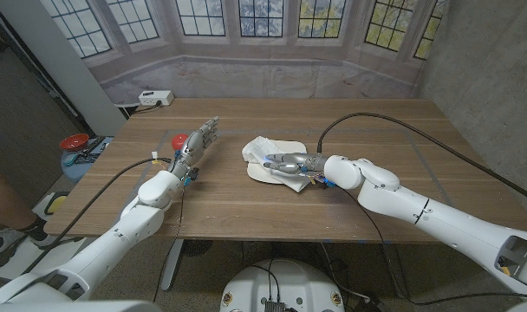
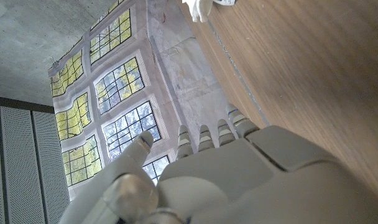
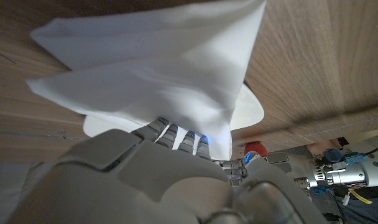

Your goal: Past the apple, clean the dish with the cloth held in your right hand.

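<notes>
Near the tabletop (image 1: pixel 402 147) centre, the right hand (image 1: pixel 287 161) rests open on the white cloth (image 1: pixel 268 152) lying over the dish (image 1: pixel 269 172), whose pale rim pokes out toward the near edge. Apple (image 1: pixel 179 140) sits just beyond the left hand (image 1: pixel 197 144), well apart from the dish w/ bare wood between. Left hand's fingers are apart, holding nothing, standing on edge. Wide open wood to the right and far side (a cable (image 1: pixel 419 130) crosses it). Right wrist view shows the cloth (image 3: pixel 158 68) lying under the fingers (image 3: pixel 176 134), dish rim (image 3: pixel 251 112) beneath, apple (image 3: pixel 256 148) partly hidden. Left wrist view catches a cloth corner (image 2: pixel 200 9) across the wood.
</notes>
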`<state>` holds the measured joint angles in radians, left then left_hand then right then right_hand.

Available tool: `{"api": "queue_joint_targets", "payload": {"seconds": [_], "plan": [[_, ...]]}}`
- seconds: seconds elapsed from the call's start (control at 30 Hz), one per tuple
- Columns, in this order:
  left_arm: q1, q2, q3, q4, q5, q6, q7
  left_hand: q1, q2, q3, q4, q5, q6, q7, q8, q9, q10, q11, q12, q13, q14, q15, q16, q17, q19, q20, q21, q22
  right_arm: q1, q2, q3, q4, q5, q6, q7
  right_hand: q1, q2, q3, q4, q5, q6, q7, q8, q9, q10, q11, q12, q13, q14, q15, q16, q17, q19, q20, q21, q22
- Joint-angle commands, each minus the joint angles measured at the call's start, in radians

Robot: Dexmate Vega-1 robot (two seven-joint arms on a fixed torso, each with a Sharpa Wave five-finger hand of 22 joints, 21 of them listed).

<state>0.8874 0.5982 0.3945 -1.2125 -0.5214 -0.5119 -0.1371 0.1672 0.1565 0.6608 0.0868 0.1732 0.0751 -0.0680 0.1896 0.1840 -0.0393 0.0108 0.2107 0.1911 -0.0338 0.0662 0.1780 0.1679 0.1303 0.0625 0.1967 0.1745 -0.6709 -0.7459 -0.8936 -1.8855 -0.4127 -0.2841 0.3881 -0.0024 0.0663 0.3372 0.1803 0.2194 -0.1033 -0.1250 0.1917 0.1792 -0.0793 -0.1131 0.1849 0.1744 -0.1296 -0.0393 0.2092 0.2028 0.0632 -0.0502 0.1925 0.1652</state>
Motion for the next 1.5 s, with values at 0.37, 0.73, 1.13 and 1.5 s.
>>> {"api": "queue_joint_targets", "payload": {"seconds": [0.37,0.73,1.13,1.5], "plan": [[-0.008,-0.008,-0.003,0.028,-0.008,-0.014,-0.010,0.001,0.005,0.010,0.002,0.003,0.014,0.005,0.010,0.002,0.009,-0.001,0.003,0.003,0.000,0.003,-0.001,0.001,0.005,-0.001,0.002,0.002,-0.001,-0.023,0.009,-0.087,-0.014,0.026,0.081,0.004,0.111,0.010,0.002,0.007,0.009,-0.005,0.005,0.002,-0.003,0.004,0.002,0.003,0.005,-0.003,0.002,0.004,0.022,-0.010,0.003,0.004],[-0.015,-0.009,-0.005,0.044,-0.012,-0.017,-0.017,0.001,0.005,0.012,0.001,0.002,0.016,0.006,0.009,0.002,0.009,-0.002,0.003,0.003,0.001,0.003,-0.001,0.002,0.005,-0.001,0.002,0.002,0.000,-0.022,0.018,-0.099,-0.014,0.034,0.098,0.007,0.113,0.014,0.001,0.007,0.010,-0.005,0.003,0.002,-0.004,0.007,0.002,0.003,0.005,-0.004,0.001,0.004,0.022,-0.011,0.002,0.004],[-0.033,-0.013,-0.005,0.073,-0.020,-0.022,-0.038,0.002,0.005,0.014,0.001,0.002,0.017,0.007,0.008,0.003,0.009,0.000,0.003,0.003,0.000,0.004,-0.001,0.002,0.005,-0.001,0.002,0.002,0.004,-0.021,0.026,-0.121,-0.008,0.034,0.122,0.009,0.113,0.020,-0.001,0.007,0.011,-0.005,0.002,0.002,-0.006,0.001,0.001,0.003,0.005,-0.006,0.000,0.003,0.023,-0.011,0.001,0.004],[-0.030,-0.011,-0.009,0.077,-0.025,-0.026,-0.040,0.003,0.005,0.016,0.001,0.002,0.017,0.007,0.006,0.003,0.010,-0.002,0.003,0.003,0.001,0.003,-0.001,0.002,0.006,-0.001,0.002,0.002,-0.002,-0.019,0.027,-0.137,0.001,0.027,0.130,0.013,0.114,0.026,-0.003,0.008,0.011,-0.007,0.000,0.002,-0.006,0.000,0.000,0.003,0.006,-0.008,0.000,0.002,0.023,-0.012,0.001,0.004]]}}
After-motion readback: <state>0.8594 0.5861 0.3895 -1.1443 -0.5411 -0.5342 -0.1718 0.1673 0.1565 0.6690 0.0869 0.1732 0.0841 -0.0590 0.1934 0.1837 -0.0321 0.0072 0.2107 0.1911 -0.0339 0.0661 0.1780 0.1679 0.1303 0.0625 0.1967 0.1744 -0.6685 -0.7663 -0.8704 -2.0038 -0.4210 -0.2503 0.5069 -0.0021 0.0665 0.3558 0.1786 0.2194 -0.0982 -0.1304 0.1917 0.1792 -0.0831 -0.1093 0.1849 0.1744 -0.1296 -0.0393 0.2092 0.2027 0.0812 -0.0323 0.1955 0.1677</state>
